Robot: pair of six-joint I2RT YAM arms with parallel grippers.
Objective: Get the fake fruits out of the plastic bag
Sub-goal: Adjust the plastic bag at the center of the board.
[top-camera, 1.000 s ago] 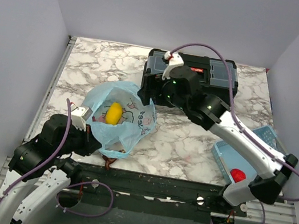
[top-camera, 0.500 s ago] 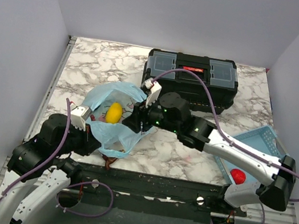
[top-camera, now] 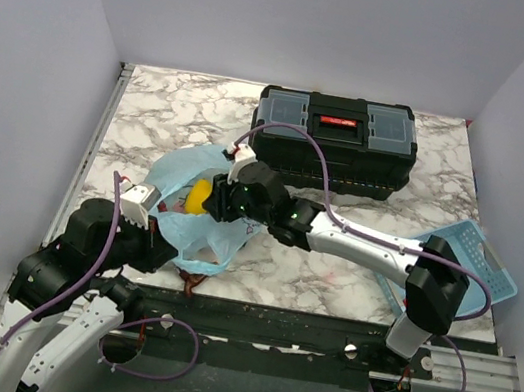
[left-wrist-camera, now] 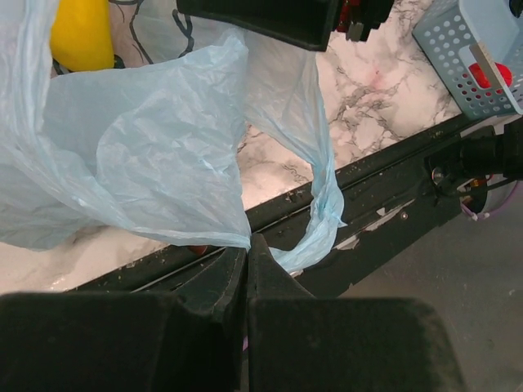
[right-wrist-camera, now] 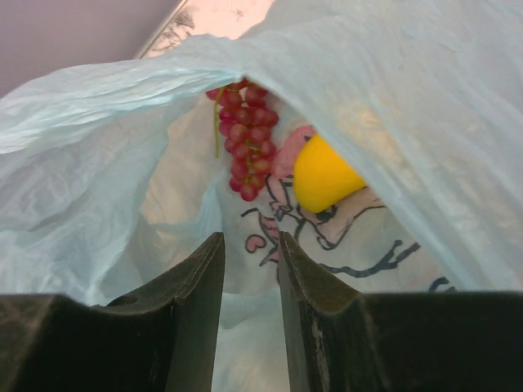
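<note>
The plastic bag (top-camera: pixel 196 233) is pictured toward seven o'clock on the marble table (top-camera: pixel 143 124), its mouth held wide. As far as can be judged, one of the fake fruits (top-camera: pixel 199 197), a red one, has already been taken out. The bag's near hem, at about seven o'clock of the bag, is pinched by the left gripper (left-wrist-camera: pixel 247 245), whose jaws are pressed fully together on the thin blue film. The right gripper (right-wrist-camera: pixel 249 263) is set in the bag's mouth from the three o'clock side. Its jaws are parted by only a narrow gap, and nothing is seen clamped between them. Just beyond its fingertips, inside the bag, the bunch of grapes (right-wrist-camera: pixel 248 135) is seen at twelve o'clock and the yellow fruit (right-wrist-camera: pixel 323 173) at one o'clock, the two close beside each other. No other fruit can be made out in the bag. A black toolbox (top-camera: pixel 331 147) is placed at the table's twelve o'clock and a blue basket (top-camera: pixel 483 257) at four o'clock. The grapes and the yellow fruit are judged left to be lifted clear, so the task is reckoned partly done.
</note>
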